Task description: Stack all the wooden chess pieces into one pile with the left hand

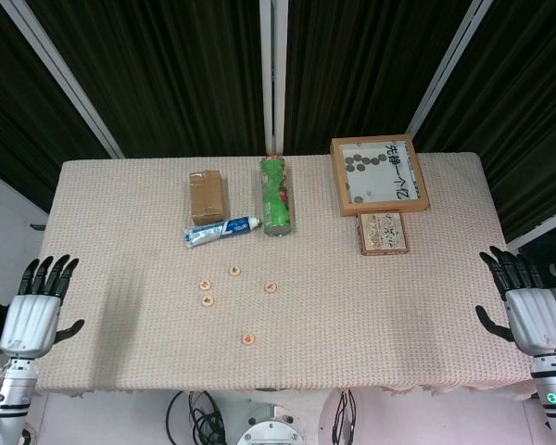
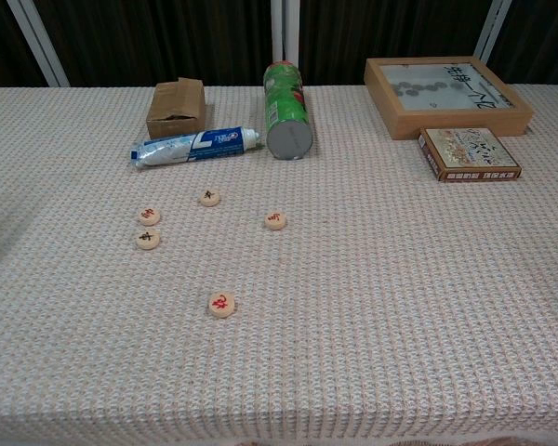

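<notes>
Five wooden chess pieces lie scattered flat on the counter [image 1: 426,315], none stacked, all toward the left half and the near edge. Two sit close together, one with a red mark [image 2: 149,216] and one with a black mark [image 2: 148,239] just nearer the front edge. A third piece [image 2: 209,197] lies a little farther back, a fourth [image 2: 275,220] sits toward the middle, and the fifth [image 2: 222,304] lies alone, nearest the front edge.

The left hand [image 1: 35,311] hangs off the counter's left edge, its fingers [image 1: 48,273] straight and spread, holding nothing and well apart from the pieces. The right hand [image 1: 530,311] is off the right edge, fingers likewise spread and empty.

Along the far edge stand a cardboard box [image 2: 176,108], a toothpaste tube [image 2: 195,146] lying in front of it, a green can [image 2: 286,110] on its side, a wooden frame [image 2: 445,93] near the far right corner, and a small printed box [image 2: 469,153] just in front of the frame.
</notes>
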{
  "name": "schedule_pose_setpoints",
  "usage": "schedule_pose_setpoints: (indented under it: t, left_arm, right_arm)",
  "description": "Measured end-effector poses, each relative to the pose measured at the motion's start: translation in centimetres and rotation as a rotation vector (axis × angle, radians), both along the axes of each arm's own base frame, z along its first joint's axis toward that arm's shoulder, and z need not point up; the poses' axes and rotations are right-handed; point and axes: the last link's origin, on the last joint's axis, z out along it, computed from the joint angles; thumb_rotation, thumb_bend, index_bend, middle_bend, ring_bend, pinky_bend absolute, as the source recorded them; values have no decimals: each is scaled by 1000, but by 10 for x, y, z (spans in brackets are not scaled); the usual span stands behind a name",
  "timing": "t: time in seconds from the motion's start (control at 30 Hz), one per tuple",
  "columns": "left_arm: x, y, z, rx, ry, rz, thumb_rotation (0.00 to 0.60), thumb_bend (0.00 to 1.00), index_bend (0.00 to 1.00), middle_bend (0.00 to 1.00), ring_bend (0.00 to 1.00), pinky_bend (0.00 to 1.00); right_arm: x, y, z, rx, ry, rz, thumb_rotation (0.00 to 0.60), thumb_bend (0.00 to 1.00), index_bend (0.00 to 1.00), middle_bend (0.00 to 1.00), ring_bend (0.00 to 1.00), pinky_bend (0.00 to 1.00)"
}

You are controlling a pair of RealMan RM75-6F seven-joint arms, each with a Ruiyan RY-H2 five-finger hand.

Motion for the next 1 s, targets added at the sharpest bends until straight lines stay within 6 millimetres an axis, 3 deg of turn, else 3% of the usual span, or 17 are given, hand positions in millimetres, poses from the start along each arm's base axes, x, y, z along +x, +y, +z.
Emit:
schedule_pose_setpoints:
  t: [0.27, 0.47, 0.6, 1.0]
  left_arm:
    - [3, -3, -3, -31, -73, 11, 600, 60, 66, 39, 0, 0]
    - [17, 2, -11, -70, -80, -20, 600, 72, 82, 39, 0, 0]
    - [38, 13, -28, -135, -90, -69, 600, 96, 176, 47, 0, 0]
    - [108, 49, -108, -394, -55, -280, 600, 136, 249, 50, 0, 0]
  right_arm:
    - [2, 0, 0, 1, -5, 8, 600, 275, 0, 0, 0, 0]
    - [0, -2, -2, 11, -2, 0, 600, 275, 0, 0, 0, 0]
    - [-2, -4, -2, 15, -6, -11, 600, 275, 0, 0, 0, 0]
    - [-8, -7, -1, 22, -17, -32, 600, 275, 0, 0, 0, 0]
